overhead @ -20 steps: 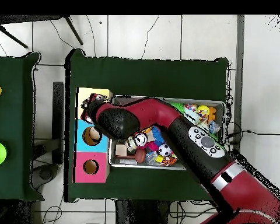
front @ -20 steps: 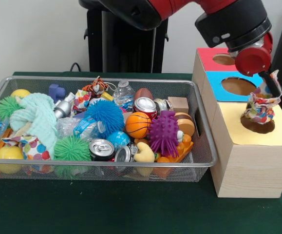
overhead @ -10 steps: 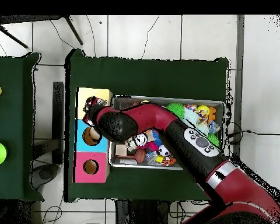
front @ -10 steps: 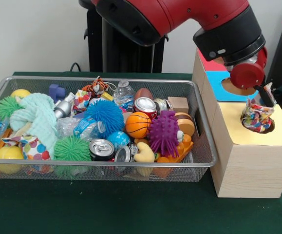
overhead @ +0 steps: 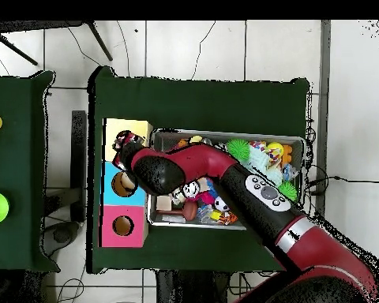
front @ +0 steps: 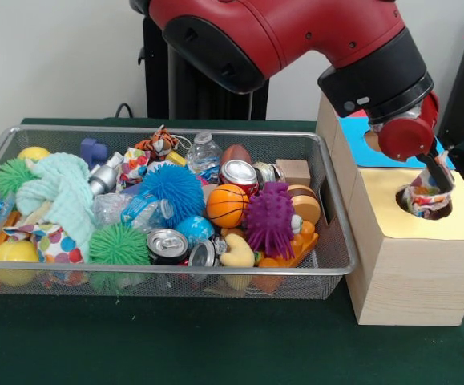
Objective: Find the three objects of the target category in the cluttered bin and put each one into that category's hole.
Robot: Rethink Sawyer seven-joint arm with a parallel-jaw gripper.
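My gripper (front: 437,171) is over the round hole (front: 440,212) in the yellow top (front: 388,216) of the nearest wood-grain box. It is shut on a white cloth piece with multicolour dots (front: 425,198), which sits mostly down in the hole with its top sticking out. Two more dotted cloth pieces lie in the wire-mesh bin (front: 167,130): one at the near left (front: 55,241), one at the back (front: 133,164). In the overhead view the gripper (overhead: 128,143) is over the yellow-topped box (overhead: 123,127), and the arm hides the hole.
The bin holds spiky rubber balls (front: 268,216), drink cans (front: 167,245), a small basketball (front: 227,205), a mint towel (front: 59,192) and plastic bottles. The blue-topped box (overhead: 110,183) and red-topped box (overhead: 110,226) stand beside the yellow one.
The gripper has gone down with the dotted cloth. The cloth hung above the hole before and now sits mostly inside it.
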